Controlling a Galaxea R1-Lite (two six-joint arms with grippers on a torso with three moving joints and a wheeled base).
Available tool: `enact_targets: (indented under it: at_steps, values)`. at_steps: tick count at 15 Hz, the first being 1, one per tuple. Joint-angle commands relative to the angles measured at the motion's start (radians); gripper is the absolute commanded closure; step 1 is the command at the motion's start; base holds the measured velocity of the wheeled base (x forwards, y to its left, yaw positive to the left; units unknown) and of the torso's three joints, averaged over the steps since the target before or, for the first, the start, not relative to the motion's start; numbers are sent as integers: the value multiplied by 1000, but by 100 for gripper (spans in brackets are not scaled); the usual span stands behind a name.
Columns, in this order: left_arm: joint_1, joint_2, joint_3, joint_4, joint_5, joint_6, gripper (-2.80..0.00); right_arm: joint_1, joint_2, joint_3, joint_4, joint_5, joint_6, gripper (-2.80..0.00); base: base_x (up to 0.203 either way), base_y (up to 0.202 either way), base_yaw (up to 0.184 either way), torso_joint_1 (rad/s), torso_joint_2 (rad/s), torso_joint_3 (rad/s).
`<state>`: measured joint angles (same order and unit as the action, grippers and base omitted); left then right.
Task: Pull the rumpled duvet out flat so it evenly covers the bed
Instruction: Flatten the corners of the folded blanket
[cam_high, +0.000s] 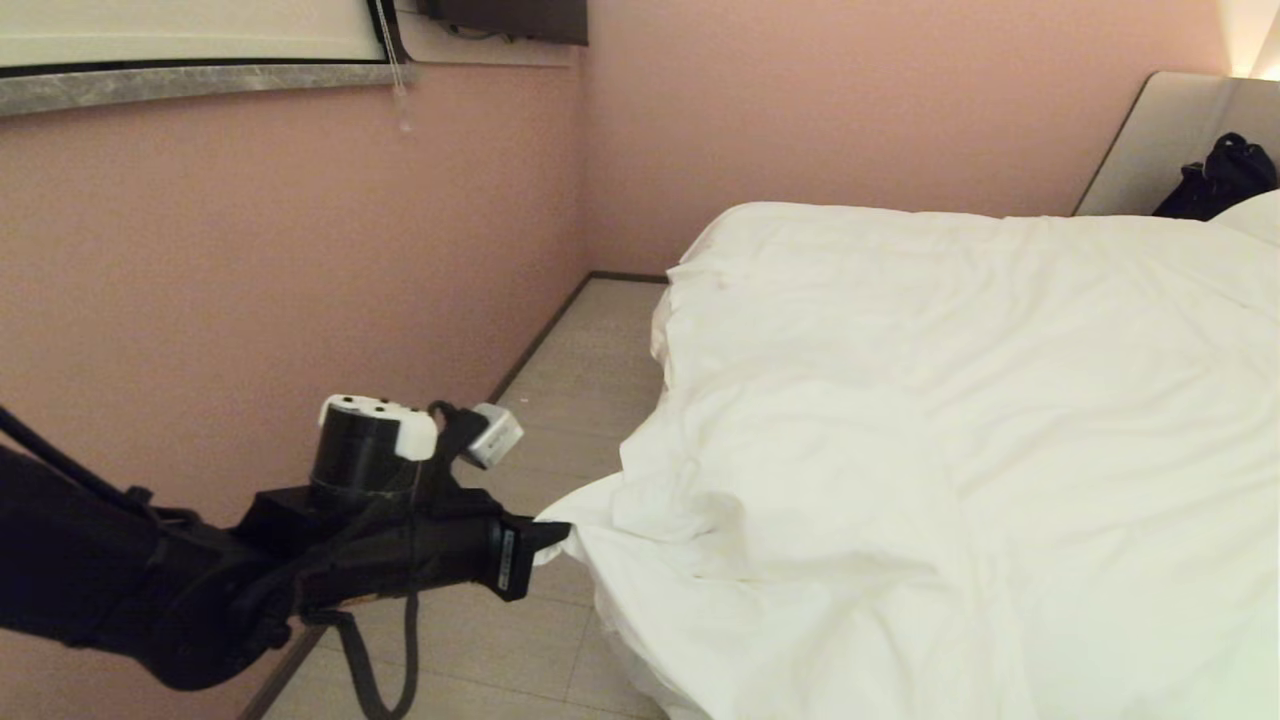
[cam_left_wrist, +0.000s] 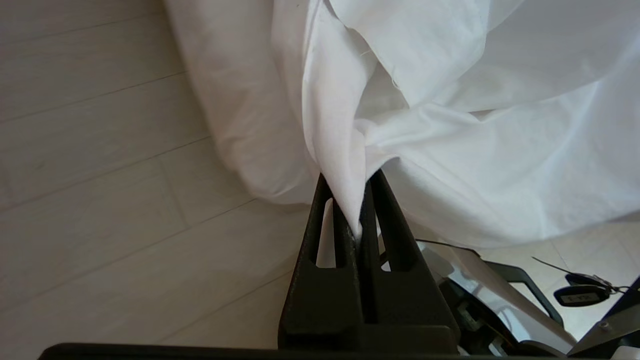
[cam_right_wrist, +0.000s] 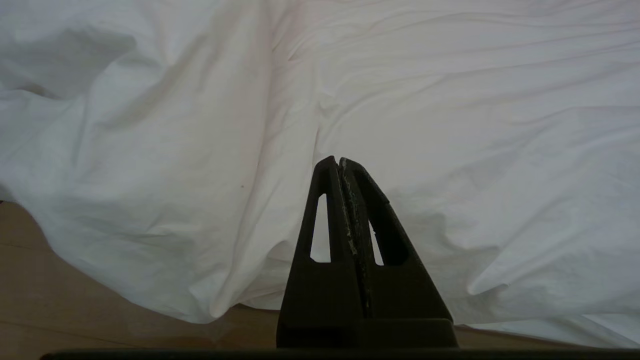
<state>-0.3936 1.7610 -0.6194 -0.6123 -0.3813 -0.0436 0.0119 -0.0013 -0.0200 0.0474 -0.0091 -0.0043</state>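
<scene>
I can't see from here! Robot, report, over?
Left gripper shut on duvet corner, out over the floor. Right gripper shut, empty, facing duvet. Nothing in the way.

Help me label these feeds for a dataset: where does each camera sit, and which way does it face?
Head view: on the robot's head, looking down along the bed; shows the left gripper pinching the duvet.
Left wrist view: behind the left gripper, facing floor and the duvet fold clamped in it.
Right wrist view: behind the shut, empty right gripper, facing the duvet.
Shared: head and left wrist views both show the pinched fold.
</scene>
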Motion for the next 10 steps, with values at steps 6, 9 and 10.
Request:
enact_targets:
  at_steps: [6, 9, 10]
  values:
    - [85, -226, 197, 8, -1, 2, 0, 0, 1, 0, 0, 0, 0, 0, 0, 0, 0, 0, 0, 0]
    - [89, -337, 285, 11, -1, 1, 0, 0, 1, 0, 0, 0, 0, 0, 0, 0, 0, 0, 0, 0]
    - [102, -369, 304, 19, -1, 0, 0, 0, 1, 0, 0, 0, 0, 0, 0, 0, 0, 0, 0, 0]
